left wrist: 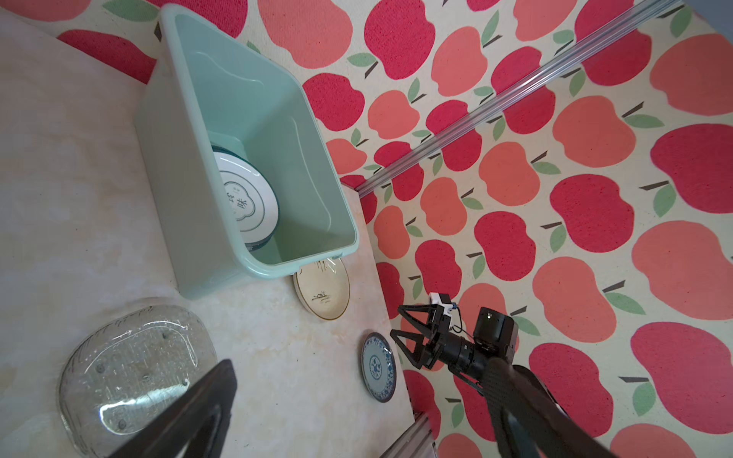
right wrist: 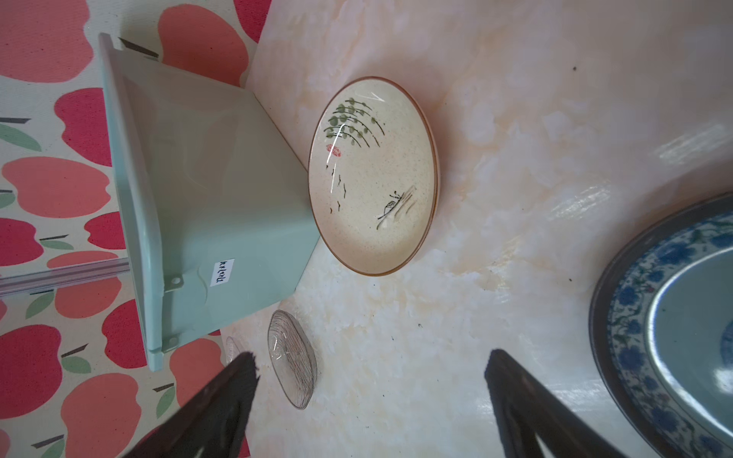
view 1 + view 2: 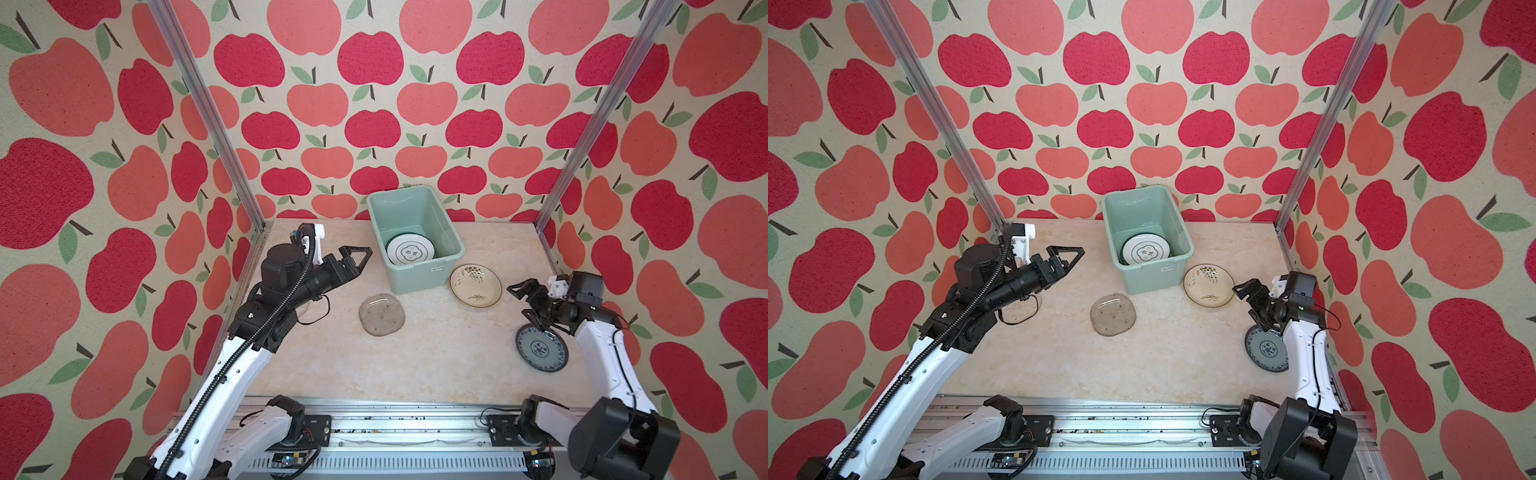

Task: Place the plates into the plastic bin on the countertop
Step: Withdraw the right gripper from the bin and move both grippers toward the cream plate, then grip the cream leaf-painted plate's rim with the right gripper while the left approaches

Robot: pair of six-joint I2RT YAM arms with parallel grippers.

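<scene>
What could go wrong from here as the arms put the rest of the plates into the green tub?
The blue plate lies near the edge of the counter, partly under the right arm; an awkward grab might jam it against the wall. The cream plate sits right beside the tub, so a finger of the open right gripper could knock the tub. The clear glass plate lies flat and looks slick, so it may slip from a grip.

White label (image 2: 221, 272) sitting on plastic bin (image 2: 222, 190) outer wall, showing dark scribbled characters, too blurred for reading. Red stamp mark (image 2: 334, 150) on cream plate (image 2: 380, 230), illegible too.
</scene>
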